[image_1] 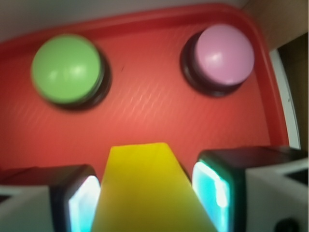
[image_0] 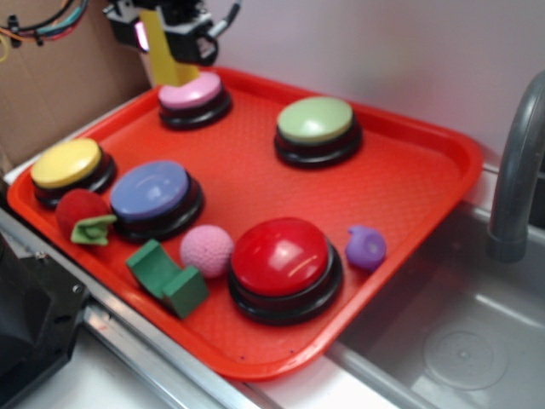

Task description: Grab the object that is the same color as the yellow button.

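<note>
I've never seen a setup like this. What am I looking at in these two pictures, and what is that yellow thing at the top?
These are two views of a single moment. The exterior picture looks down on a red tray beside a sink. The machine at the top is a robot arm's gripper, a two-fingered clamp. The wrist picture comes from a camera on that arm, looking past the fingers. Between them is the yellow wedge block, held up off the tray above the pink button. On the tray lie more push buttons: the yellow button, a pale green one, a blue one and a red one, plus a green notched block and small toys.
</note>
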### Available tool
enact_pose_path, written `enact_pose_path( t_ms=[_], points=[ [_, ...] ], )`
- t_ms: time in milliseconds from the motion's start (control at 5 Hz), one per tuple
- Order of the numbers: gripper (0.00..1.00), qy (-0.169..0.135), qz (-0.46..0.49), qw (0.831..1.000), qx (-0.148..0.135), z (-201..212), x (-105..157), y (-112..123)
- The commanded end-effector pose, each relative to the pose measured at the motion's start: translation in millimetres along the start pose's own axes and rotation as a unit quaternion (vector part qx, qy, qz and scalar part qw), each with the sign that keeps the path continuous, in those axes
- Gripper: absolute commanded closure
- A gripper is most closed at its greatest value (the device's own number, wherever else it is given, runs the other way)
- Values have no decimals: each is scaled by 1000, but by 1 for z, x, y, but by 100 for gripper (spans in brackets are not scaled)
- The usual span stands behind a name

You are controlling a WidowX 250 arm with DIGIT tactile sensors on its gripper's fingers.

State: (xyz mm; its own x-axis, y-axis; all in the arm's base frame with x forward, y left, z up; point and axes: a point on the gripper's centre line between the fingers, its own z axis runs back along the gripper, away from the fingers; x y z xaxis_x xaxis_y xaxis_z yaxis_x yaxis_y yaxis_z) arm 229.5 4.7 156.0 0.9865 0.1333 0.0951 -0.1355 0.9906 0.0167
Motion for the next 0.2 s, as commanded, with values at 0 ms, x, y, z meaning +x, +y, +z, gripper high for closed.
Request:
enact_pose_path(
  t_ms=[0],
  points=[
    [100, -26, -3, 1000, -12, 15, -3, 8]
  ],
)
